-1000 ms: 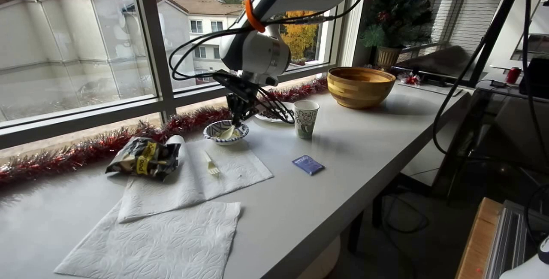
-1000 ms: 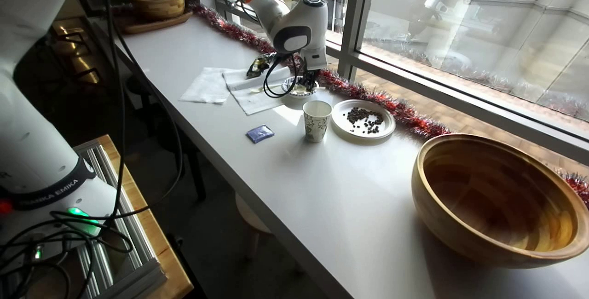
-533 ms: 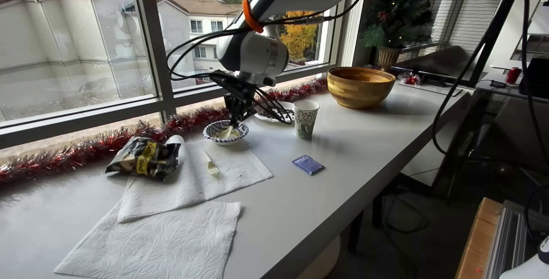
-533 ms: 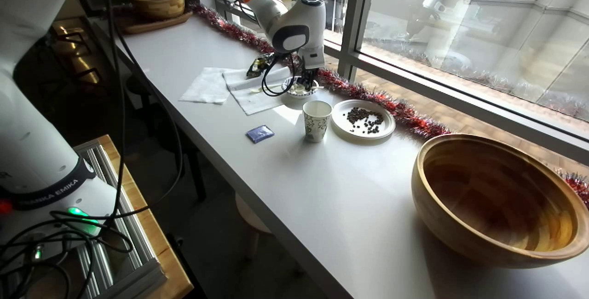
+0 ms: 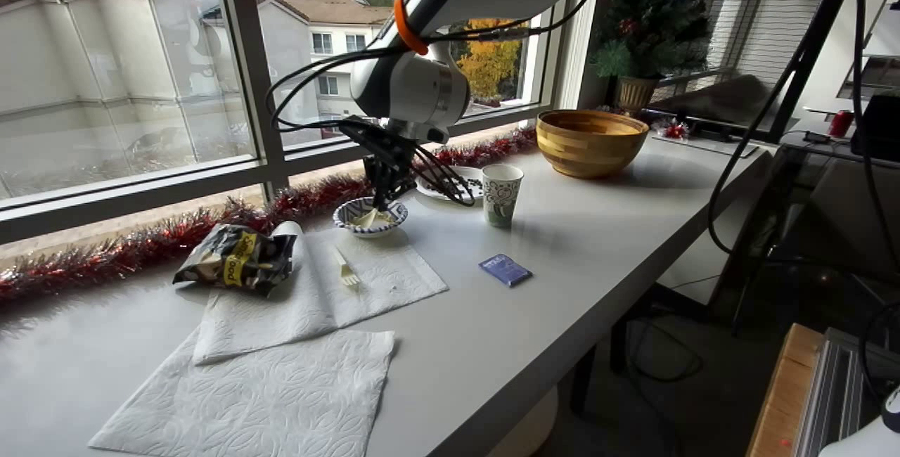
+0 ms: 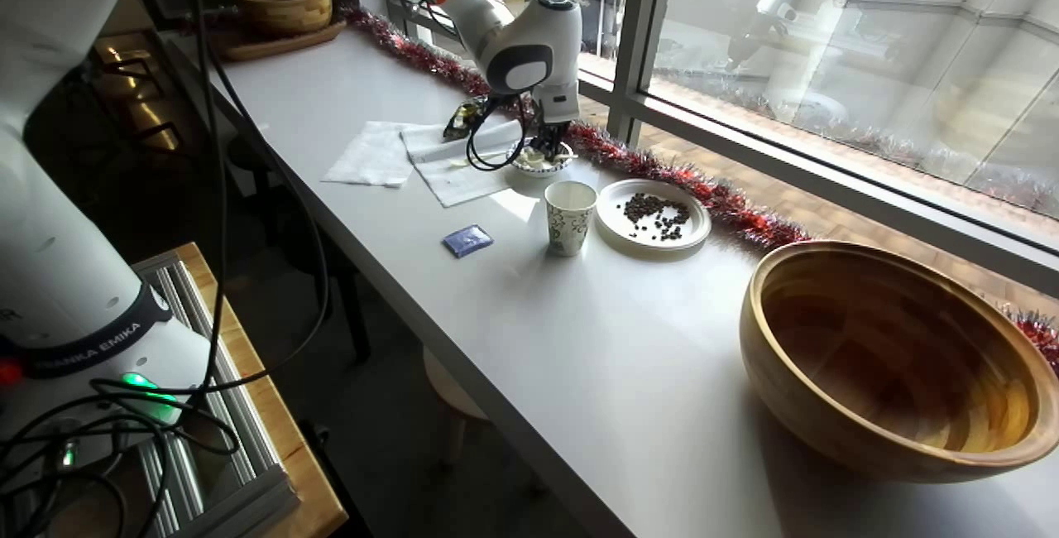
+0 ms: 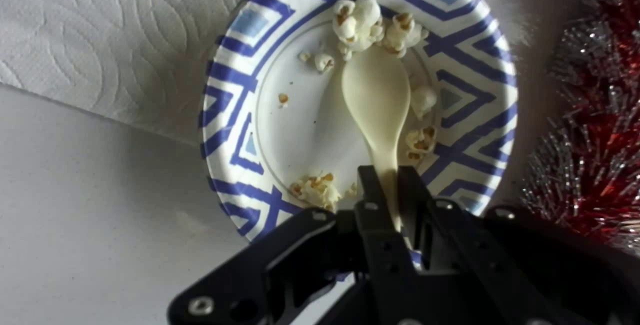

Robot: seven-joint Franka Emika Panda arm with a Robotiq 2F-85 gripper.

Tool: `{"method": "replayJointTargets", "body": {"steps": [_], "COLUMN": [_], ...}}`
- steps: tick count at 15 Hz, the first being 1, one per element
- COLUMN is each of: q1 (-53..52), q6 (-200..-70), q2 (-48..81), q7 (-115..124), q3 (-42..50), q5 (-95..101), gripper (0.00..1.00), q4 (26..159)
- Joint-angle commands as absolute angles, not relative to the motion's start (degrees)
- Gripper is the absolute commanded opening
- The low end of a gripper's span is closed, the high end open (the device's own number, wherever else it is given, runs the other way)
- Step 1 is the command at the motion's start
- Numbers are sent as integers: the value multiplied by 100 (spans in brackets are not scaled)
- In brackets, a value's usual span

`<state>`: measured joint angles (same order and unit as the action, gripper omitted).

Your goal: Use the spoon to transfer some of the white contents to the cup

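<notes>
The cream-white spoon [image 7: 377, 95] lies over the white patterned bowl [image 7: 480, 65], with its head against popcorn [image 7: 357, 22] at the bowl's far side in the wrist view. More popcorn pieces sit around the bowl's inner edge. My gripper [image 7: 389, 180] is shut on the spoon's handle, above the bowl. In both exterior views my gripper [image 5: 382, 200] is low over the bowl [image 5: 370, 232], which also shows here [image 6: 529, 171]. The pale patterned paper cup [image 5: 500, 197] stands upright apart from the bowl, seen only in the exterior views; its inside bottom is hidden.
A plate [image 6: 612, 228] of dark beans stands near the cup. A fork [image 5: 346, 271] lies on paper napkins [image 5: 246, 394] by a snack bag [image 5: 242, 260]. A blue packet [image 5: 505, 269], a large wooden bowl [image 6: 827, 405] and window-side tinsel [image 6: 645, 161] are around.
My gripper and the spoon have shifted slightly to the left in both exterior views. The cup and bowl have not moved.
</notes>
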<state>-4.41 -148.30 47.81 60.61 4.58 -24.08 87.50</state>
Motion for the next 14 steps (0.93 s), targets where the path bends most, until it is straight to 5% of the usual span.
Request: {"method": "replayJointTargets", "body": {"steps": [1,14], "q1": [-379,528], "q6": [-14764,-13761], "q2": [4934,5071], "q7": [6222,5754], "q3": [344,-365], "q5": [-2304,-2860], "gripper": [4,4], "q4": [8570,8230]}}
